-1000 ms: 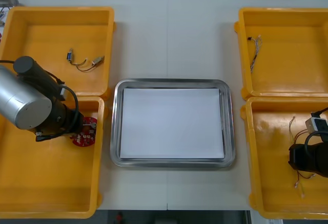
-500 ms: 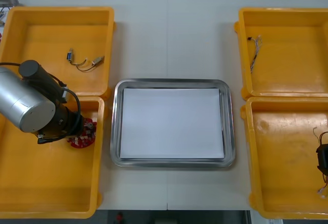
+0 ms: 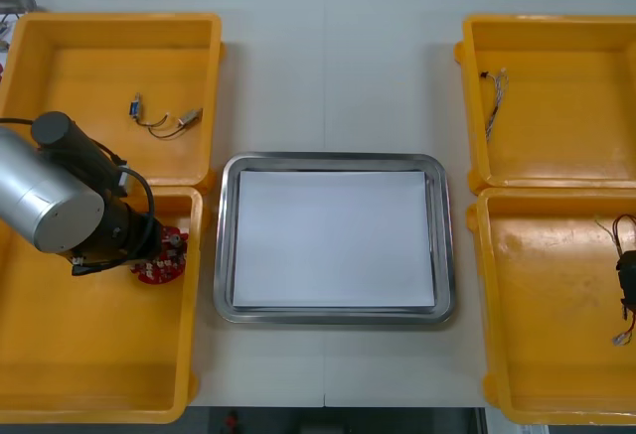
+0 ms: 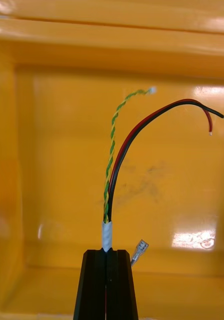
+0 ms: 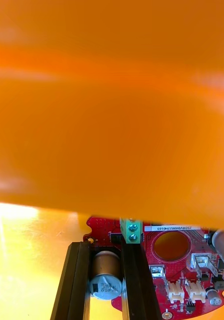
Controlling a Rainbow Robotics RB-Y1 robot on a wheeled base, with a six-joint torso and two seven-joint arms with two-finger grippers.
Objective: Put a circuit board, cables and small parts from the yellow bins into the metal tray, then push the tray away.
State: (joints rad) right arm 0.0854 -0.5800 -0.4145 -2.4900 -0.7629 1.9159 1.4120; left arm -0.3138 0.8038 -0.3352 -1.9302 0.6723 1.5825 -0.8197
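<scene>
Left tool (image 5: 106, 248) first: I have its two black fingers clamped on a silver cylinder (image 5: 105, 272) that stands on the round red circuit board (image 5: 174, 265), so the board sits right at my fingertips and spreads out to one side of them. From above, this tool (image 3: 149, 250) is over the yellow bin (image 3: 89, 374) at the table's near-left corner. The circuit board (image 3: 164, 256) is by the bin wall that faces the metal tray (image 3: 227, 245).

That tray lies in the middle of the table (image 3: 338, 67), white inside, with nothing in it.

At the table's right edge, my right tool (image 3: 628, 285) is over the yellow bin (image 3: 537, 355) at the near-right corner. Its fingers (image 4: 96, 280) are pressed together on a cable bundle (image 4: 112, 165), pinched just below a white wrap. From there a twisted green-and-yellow pair and a red-and-black pair rise past the fingertips and curve away over the bin floor. A small metal part (image 4: 139, 248) pokes out just beside one fingertip.
</scene>
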